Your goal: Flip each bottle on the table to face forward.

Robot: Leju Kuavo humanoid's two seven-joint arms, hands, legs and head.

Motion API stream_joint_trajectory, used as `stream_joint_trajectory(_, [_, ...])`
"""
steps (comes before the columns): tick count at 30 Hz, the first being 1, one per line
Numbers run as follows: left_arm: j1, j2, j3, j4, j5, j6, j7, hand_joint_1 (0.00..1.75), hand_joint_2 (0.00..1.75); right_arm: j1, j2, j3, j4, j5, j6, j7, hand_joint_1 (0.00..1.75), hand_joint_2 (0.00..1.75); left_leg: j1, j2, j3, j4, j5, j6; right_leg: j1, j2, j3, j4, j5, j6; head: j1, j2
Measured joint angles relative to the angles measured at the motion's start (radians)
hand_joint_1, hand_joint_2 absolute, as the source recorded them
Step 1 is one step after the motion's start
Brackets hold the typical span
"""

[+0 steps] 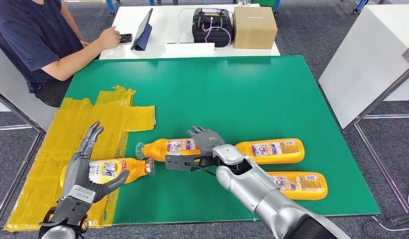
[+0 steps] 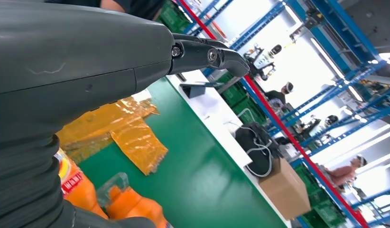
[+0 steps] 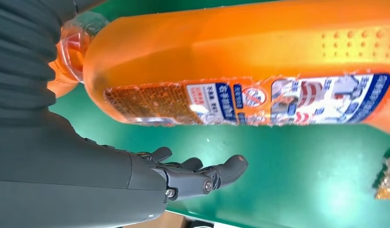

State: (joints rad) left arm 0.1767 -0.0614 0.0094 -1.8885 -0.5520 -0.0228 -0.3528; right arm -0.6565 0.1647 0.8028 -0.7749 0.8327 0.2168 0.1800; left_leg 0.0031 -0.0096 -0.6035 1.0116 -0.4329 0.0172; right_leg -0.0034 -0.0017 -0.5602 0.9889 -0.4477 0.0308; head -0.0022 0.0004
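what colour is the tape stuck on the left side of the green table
Yellow, translucent tape, clearest in the head view.

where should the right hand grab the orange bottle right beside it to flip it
Around the labelled body of the orange bottle, probably. It lies flat on the green mat, cap end toward the yellow tape, and the body is broad, while the neck is narrow. The right hand sits at its base end, fingers apart, so come from above and wrap its width.

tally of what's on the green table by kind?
Orange bottles: 4
Yellow tape patch: 1
Total: 5
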Motion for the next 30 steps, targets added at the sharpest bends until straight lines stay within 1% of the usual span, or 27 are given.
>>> stream_joint_trajectory(4, [-0.012, 0.000, -0.020, -0.001, 0.001, -0.007, -0.004, 0.00, 1.75, -0.021, 0.025, 0.008, 0.094, 0.019, 0.016, 0.007, 0.00, 1.75, 0.000, 0.000, 0.000, 0.000, 0.000, 0.000, 0.000, 0.000, 0.000, 0.000, 0.000, 0.000, 0.000, 0.000])
stream_joint_trajectory(10, [-0.029, 0.000, -0.041, -0.001, 0.003, -0.012, -0.005, 0.00, 1.75, -0.034, 0.039, 0.011, 0.184, 0.026, 0.020, 0.008, 0.00, 1.75, 0.000, 0.000, 0.001, 0.000, 0.000, 0.000, 0.000, 0.000, 0.000, 0.000, 0.000, 0.000, 0.000, 0.000])
stream_joint_trajectory(11, [-0.030, 0.000, -0.043, -0.001, 0.003, -0.012, -0.005, 0.00, 1.75, -0.037, 0.041, 0.011, 0.192, 0.026, 0.021, 0.008, 0.06, 1.75, 0.000, 0.001, 0.001, 0.000, 0.000, 0.000, 0.000, 0.000, 0.000, 0.000, 0.000, 0.000, 0.000, 0.000])
stream_joint_trajectory(12, [-0.030, 0.000, -0.044, -0.001, 0.004, -0.012, -0.006, 0.00, 1.75, -0.040, 0.042, 0.011, 0.199, 0.028, 0.024, 0.009, 0.45, 1.75, 0.000, 0.001, 0.001, 0.000, 0.000, 0.000, 0.000, 0.000, 0.000, 0.000, 0.000, 0.000, 0.000, 0.000])
stream_joint_trajectory(14, [-0.034, 0.000, -0.047, 0.000, 0.007, -0.015, -0.007, 0.00, 1.75, -0.046, 0.044, 0.012, 0.217, 0.033, 0.038, 0.013, 1.33, 1.75, 0.000, 0.000, 0.001, 0.000, 0.000, 0.000, 0.000, 0.000, 0.000, 0.000, 0.000, 0.000, 0.000, 0.000])
stream_joint_trajectory(15, [-0.037, 0.000, -0.050, 0.002, 0.010, -0.017, -0.008, 0.00, 1.75, -0.048, 0.045, 0.013, 0.229, 0.036, 0.044, 0.015, 1.71, 1.75, 0.000, 0.000, 0.001, 0.000, 0.000, 0.000, 0.000, 0.000, 0.000, 0.000, 0.000, 0.000, 0.000, 0.000])
stream_joint_trajectory(16, [-0.042, 0.000, -0.055, 0.004, 0.014, -0.020, -0.009, 0.00, 1.75, -0.051, 0.044, 0.014, 0.242, 0.037, 0.046, 0.017, 1.75, 1.75, 0.000, 0.000, 0.002, 0.000, 0.000, 0.000, 0.000, 0.000, 0.001, 0.000, 0.000, 0.000, 0.000, 0.000])
stream_joint_trajectory(19, [-0.064, 0.000, -0.075, 0.009, 0.021, -0.028, -0.005, 0.00, 1.75, -0.053, 0.040, 0.013, 0.285, 0.037, 0.028, 0.022, 1.75, 1.75, 0.000, 0.000, 0.006, 0.000, 0.000, 0.000, 0.000, 0.000, 0.003, -0.001, 0.000, 0.000, 0.000, 0.000])
stream_joint_trajectory(22, [-0.077, 0.000, -0.096, 0.010, 0.029, -0.028, 0.000, 0.00, 1.75, -0.047, 0.033, 0.005, 0.316, 0.033, -0.011, 0.028, 1.75, 1.75, 0.000, 0.000, 0.010, 0.000, -0.001, 0.000, -0.001, 0.000, 0.003, -0.001, -0.001, 0.000, 0.000, 0.000])
stream_joint_trajectory(27, [-0.076, 0.000, -0.115, 0.008, 0.027, -0.013, 0.010, 0.00, 1.75, -0.040, 0.025, -0.027, 0.334, 0.021, -0.079, 0.029, 1.75, 1.75, 0.000, -0.001, 0.015, 0.000, -0.002, 0.000, -0.001, 0.000, 0.004, -0.001, -0.002, 0.000, 0.000, 0.000])
stream_joint_trajectory(30, [-0.060, 0.000, -0.114, 0.003, 0.030, 0.007, 0.001, 0.00, 1.75, -0.033, 0.027, -0.055, 0.334, 0.019, -0.128, 0.028, 1.75, 1.75, -0.001, 0.000, 0.014, 0.000, -0.001, 0.001, -0.001, 0.000, 0.012, -0.001, 0.001, 0.001, 0.000, 0.000])
